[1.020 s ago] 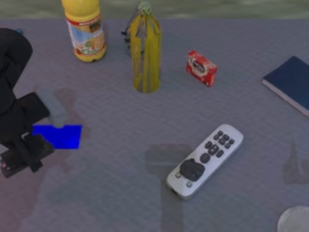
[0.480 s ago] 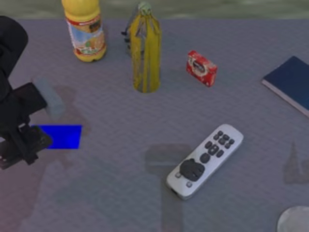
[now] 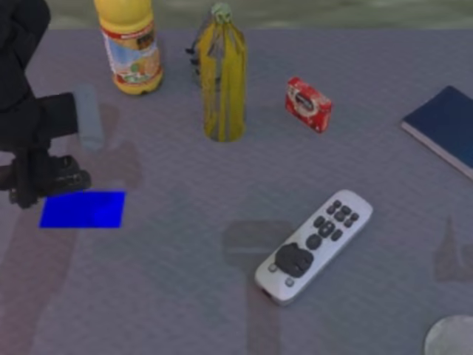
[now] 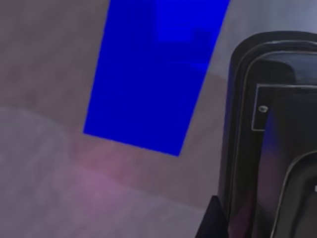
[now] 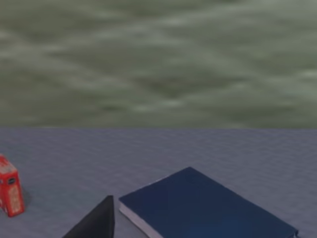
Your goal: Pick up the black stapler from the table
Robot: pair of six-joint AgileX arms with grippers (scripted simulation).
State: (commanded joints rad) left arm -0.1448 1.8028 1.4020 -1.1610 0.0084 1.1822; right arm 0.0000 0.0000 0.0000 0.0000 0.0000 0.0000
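Note:
At the table's (image 3: 185, 222) left edge my left gripper (image 3: 35, 181) is shut on the black stapler (image 3: 70, 178), a short black bar held just behind the bright blue rectangle (image 3: 83, 209). The left wrist view is filled on one side by the stapler's glossy black body (image 4: 267, 139), with one fingertip (image 4: 214, 220) against it and the blue rectangle (image 4: 153, 74) beneath. Its pink strip does not show. My right gripper (image 5: 99, 225) is outside the top view and shows only as a dark wedge in its own wrist view.
A white-grey remote (image 3: 314, 245) lies in the middle of the table. An orange juice bottle (image 3: 130, 44), a yellow bottle (image 3: 224, 74) and a red box (image 3: 309, 103) stand along the back. A dark blue book (image 3: 446, 126) lies at the right, with a round grey disc (image 3: 452, 339) in the near right corner.
My left gripper has carried the stapler from the near left edge toward the back, across the blue rectangle, which now shows whole. Nothing else has moved.

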